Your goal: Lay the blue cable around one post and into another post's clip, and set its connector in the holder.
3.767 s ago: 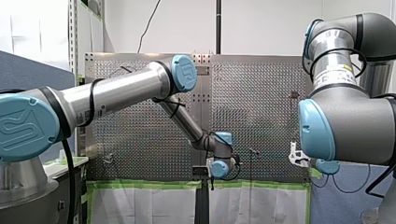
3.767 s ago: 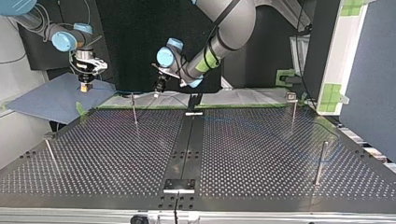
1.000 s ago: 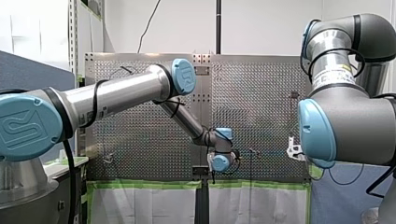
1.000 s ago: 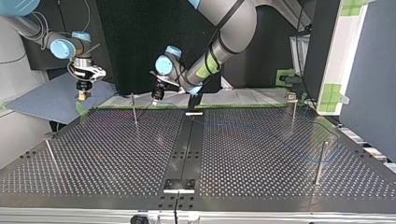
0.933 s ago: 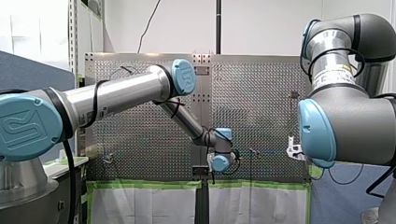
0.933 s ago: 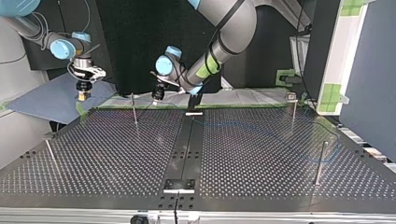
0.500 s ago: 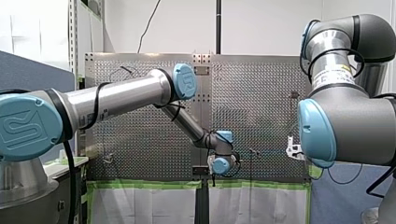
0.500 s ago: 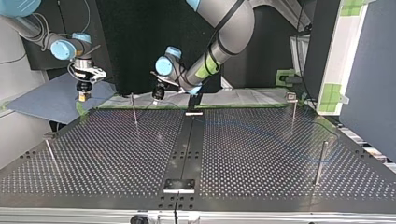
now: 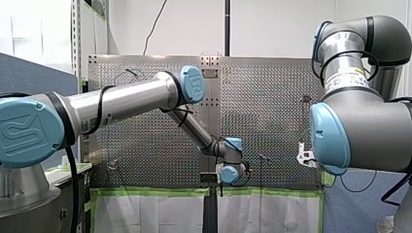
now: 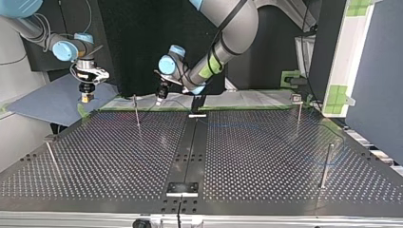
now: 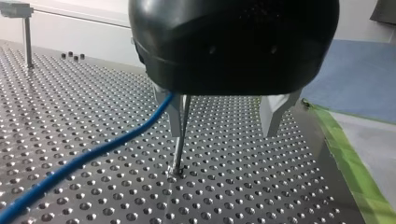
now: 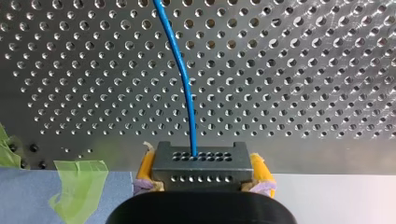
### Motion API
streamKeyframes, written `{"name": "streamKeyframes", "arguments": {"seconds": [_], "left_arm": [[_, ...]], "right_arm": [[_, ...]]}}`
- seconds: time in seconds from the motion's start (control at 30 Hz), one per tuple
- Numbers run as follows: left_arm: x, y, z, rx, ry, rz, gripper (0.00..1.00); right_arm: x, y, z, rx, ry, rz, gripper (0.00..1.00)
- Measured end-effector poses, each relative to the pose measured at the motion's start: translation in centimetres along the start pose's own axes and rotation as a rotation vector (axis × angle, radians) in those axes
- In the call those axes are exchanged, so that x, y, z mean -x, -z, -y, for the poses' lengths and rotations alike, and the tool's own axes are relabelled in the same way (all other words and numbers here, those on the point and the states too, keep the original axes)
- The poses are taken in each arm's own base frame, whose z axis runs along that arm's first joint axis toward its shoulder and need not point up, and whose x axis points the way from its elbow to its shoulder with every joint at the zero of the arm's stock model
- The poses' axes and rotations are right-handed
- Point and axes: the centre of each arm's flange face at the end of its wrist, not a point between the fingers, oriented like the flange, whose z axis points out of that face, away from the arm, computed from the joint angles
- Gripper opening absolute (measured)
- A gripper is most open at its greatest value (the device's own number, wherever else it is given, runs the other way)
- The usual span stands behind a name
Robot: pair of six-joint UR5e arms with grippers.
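- Our left gripper [image 11: 224,133] has its metal fingers [image 11: 175,119] spread wide and grips nothing. The thin post [image 11: 180,140] stands upright on the perforated table [image 11: 261,186] and shows between the fingers, close to one of them.
- The blue cable [image 11: 93,158] passes that same finger just beside the post, then trails away over the table.
- Our right gripper [image 12: 200,171] pinches the grey connector [image 12: 198,161] between its yellow pads [image 12: 146,168], and the cable leaves the connector's top face.
- In the top view, that gripper hangs to the post's left, off the table's edge, above a blue mat [image 10: 52,102].
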Motion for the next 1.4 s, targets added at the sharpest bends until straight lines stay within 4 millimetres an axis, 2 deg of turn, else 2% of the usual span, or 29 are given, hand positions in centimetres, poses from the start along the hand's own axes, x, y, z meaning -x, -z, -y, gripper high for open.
{"name": "streamKeyframes", "arguments": {"seconds": [0.03, 0.2, 0.53, 0.9, 1.17, 1.4], "left_arm": [[0.0, 0.1, 0.1, -0.001, -0.004, -0.001, 1.00], [0.4, 0.2, 0.5, -0.005, -0.011, 0.001, 1.00], [3.1, 1.7, 1.5, -0.012, -0.056, -0.008, 1.00], [1.9, 5.1, 2.0, -0.020, -0.118, -0.093, 1.00], [2.0, 6.9, 3.9, -0.042, -0.154, -0.150, 1.00], [4.3, 8.0, 6.1, -0.058, -0.159, -0.144, 1.00]], "right_arm": [[0.0, 0.0, 0.0, 0.000, -0.001, 0.000, 0.00], [0.1, 0.0, 0.0, 0.000, -0.002, 0.004, 0.00], [0.2, 0.1, 0.1, -0.003, -0.007, 0.009, 0.00], [0.3, 0.2, 0.1, -0.002, -0.011, 0.018, 0.00], [0.4, 0.2, 0.1, -0.002, -0.015, 0.020, 0.00], [0.5, 0.2, 0.1, -0.003, -0.016, 0.022, 0.00]]}}
